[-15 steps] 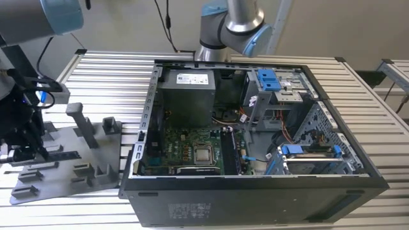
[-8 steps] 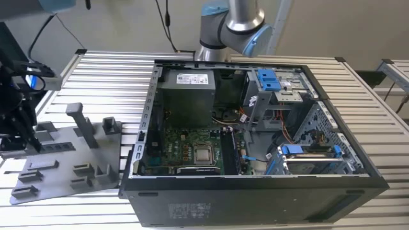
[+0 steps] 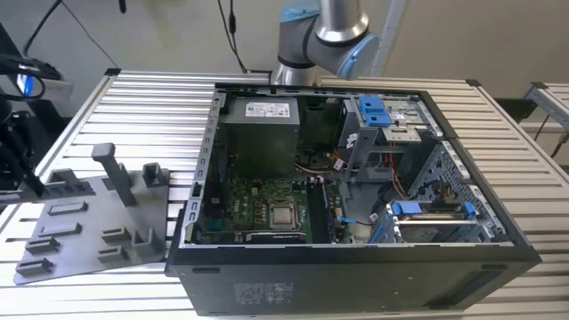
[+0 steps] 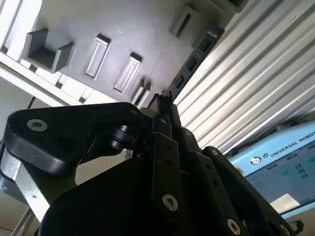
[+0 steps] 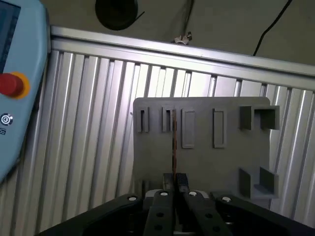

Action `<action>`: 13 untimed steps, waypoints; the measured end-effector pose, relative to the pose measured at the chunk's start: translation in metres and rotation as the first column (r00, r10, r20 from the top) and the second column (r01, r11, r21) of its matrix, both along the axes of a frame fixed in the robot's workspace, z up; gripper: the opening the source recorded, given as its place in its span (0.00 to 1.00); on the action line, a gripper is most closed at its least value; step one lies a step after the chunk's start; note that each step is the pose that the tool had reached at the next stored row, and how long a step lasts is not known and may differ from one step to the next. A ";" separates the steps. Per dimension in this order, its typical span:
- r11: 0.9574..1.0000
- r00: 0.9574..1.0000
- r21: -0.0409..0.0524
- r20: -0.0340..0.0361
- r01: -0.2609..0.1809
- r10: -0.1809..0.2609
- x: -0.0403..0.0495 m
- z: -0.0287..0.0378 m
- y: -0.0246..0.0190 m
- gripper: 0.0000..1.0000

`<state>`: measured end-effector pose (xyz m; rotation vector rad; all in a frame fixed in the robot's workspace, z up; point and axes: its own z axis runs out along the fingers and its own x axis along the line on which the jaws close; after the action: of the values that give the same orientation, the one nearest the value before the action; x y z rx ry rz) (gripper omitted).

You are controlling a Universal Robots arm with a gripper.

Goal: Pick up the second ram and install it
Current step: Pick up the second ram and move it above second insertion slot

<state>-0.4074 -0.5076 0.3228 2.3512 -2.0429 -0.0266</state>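
First wrist view frames the gripper [image 5: 173, 183] from behind, its dark fingers [image 5: 181, 181] clamped on the second ram [image 5: 173, 142]. The stick is seen edge-on as a thin brownish line reaching out from the fingertips over the grey fixture tray [image 5: 226, 162]. Its gripped end is hidden between the pads, and I cannot tell whether the far end touches the tray or hangs clear of it. In the second wrist view the gripper [image 4: 160, 101] covers much of the picture. The ram [image 4: 194, 56] slants away from its tip, dark with a row of chips, its outer end with the pale label hard to make out. The tray [image 4: 147, 24] and its slots lie beyond, and the blue teach pendant [image 4: 280, 157] is cut off at the picture's edge. In the exterior view the arm [image 3: 329, 33] is cropped above the open computer case [image 3: 356, 280]. That case stands on the slatted table [image 3: 151, 113], with the tray [image 3: 89, 220] just beside it on the exterior view's left. The green motherboard [image 3: 258, 200] lies inside the case, its long dark slots too shadowed to read.
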 end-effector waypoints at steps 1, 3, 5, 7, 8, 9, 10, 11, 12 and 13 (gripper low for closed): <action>1.000 1.000 0.000 0.000 0.000 0.000 0.0000 0.0045 0.0000 0.14; 1.000 1.000 0.000 0.000 0.000 0.000 0.0000 0.0139 0.0000 0.14; 1.000 1.000 0.000 0.000 0.000 0.000 0.0000 0.0229 0.0000 0.14; 1.000 1.000 0.000 0.000 0.000 0.000 0.0000 0.0319 0.0000 0.14; 1.000 1.000 0.000 0.000 0.000 0.000 0.0000 0.0364 0.0000 0.14; 1.000 1.000 0.000 0.000 0.000 0.000 0.0000 0.0411 0.0000 0.14; 1.000 1.000 0.000 0.000 0.000 0.000 0.0000 0.0455 0.0000 0.14; 1.000 1.000 0.000 0.000 0.000 0.000 0.0000 0.0503 0.0000 0.14; 1.000 1.000 0.000 0.000 0.000 0.000 0.0000 0.0545 0.0000 0.14; 1.000 1.000 0.000 0.000 0.000 0.000 0.0000 0.0593 0.0000 0.14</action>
<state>-0.4073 -0.5076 0.3821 2.3511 -2.0428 -0.0267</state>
